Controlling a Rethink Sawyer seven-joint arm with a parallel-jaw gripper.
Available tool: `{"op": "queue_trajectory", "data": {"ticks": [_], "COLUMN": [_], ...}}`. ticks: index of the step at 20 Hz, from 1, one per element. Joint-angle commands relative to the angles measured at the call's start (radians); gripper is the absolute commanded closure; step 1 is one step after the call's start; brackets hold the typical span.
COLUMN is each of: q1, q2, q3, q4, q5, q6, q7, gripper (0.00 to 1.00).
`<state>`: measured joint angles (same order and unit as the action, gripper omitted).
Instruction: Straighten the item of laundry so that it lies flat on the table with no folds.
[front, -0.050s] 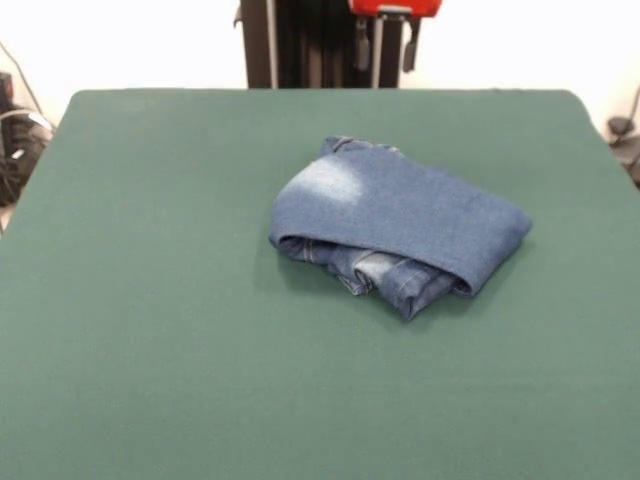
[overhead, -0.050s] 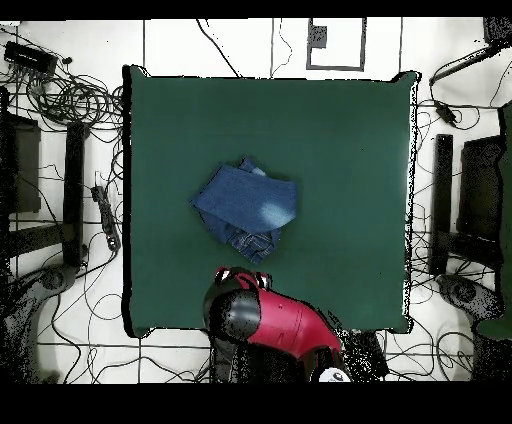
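Near the table's (front, -0.050s: 150, 330) middle, jeans (front, -0.050s: 400, 225) are lying folded over in a bunched heap, hems sticking out underneath. Gripper (front, -0.050s: 385, 45) is hanging just inside the table's far edge, close behind them; can't tell its opening.

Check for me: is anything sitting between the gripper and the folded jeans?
Nothing visible. The gripper hangs drawn back at the table's far edge, and only bare green top lies between it and the jeans. Around the jeans the overhead view shows nothing else either.

Blue denim jeans (front, -0.050s: 400, 225) with a faded whitish patch, on a dark green table (front, -0.050s: 150, 300)
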<state>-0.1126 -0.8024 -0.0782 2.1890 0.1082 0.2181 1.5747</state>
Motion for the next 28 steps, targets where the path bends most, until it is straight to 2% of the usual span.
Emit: {"op": "queue_trajectory", "data": {"ticks": [1, 12, 16, 22, 28], "q1": [0.013, -0.013, -0.019, -0.012, 0.0], "q2": [0.122, 0.321, 0.36, 0.355, 0.353], "q3": [0.093, 0.07, 0.082, 0.101, 0.081], "q4": [0.034, -0.037, -0.05, -0.128, -0.196], "q5": [0.025, -0.017, -0.012, 0.056, 0.081], "q6": [-0.109, -0.272, -0.325, -0.225, -0.142], "q7": [0.234, 0.21, 0.226, 0.214, 0.193], "gripper": [0.0, 0.0, 0.0, 0.0, 0.0]}}
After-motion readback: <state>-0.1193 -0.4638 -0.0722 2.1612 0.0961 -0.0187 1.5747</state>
